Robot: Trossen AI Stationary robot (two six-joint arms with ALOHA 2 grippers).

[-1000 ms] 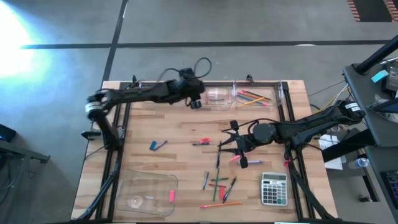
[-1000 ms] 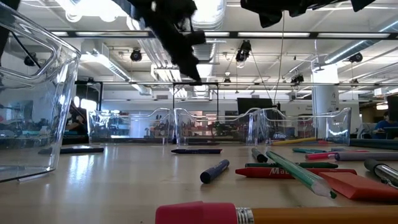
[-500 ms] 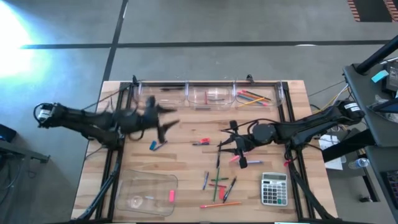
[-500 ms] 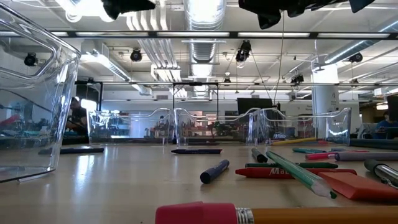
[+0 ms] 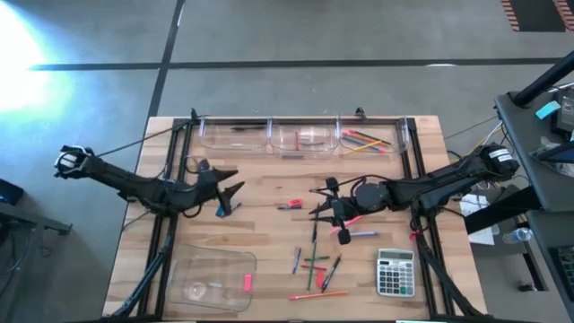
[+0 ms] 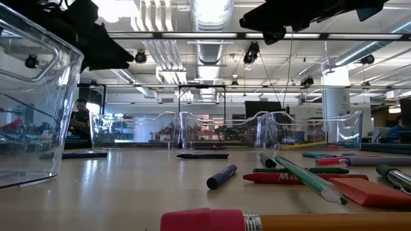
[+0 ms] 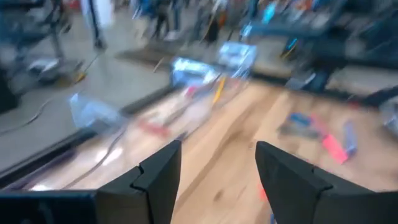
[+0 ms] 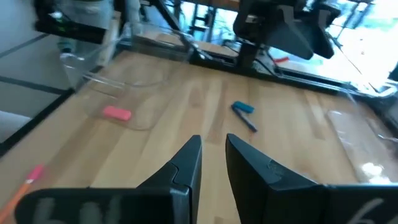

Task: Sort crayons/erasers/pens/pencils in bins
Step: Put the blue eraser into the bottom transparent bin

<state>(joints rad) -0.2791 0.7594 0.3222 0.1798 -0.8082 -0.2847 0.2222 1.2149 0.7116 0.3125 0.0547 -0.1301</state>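
Three small clear bins stand in a row at the far edge: the left one (image 5: 231,135) holds a dark pen, the right one (image 5: 366,140) bright pencils. A larger clear tray (image 5: 211,274) at the near left holds a pink eraser (image 5: 247,283). Pens, crayons and a pencil lie loose on the wood (image 5: 314,262). My left gripper (image 5: 235,182) hangs open above the table's left part, just beyond a blue pen (image 5: 226,209). My right gripper (image 5: 316,203) hovers over the middle. Its fingers (image 8: 186,165) stand a narrow gap apart with nothing between them.
A grey calculator (image 5: 395,272) sits at the near right corner. A red eraser (image 5: 291,205) lies between the two grippers. A pink stick (image 5: 348,220) and a purple pen (image 5: 363,235) lie under the right arm. Bare wood shows at the table's left centre.
My left gripper has swung away from the far bins toward the table's left and near side. It has sunk lower and its wrist has rolled. It stays open with nothing in it. No object on the table has moved.
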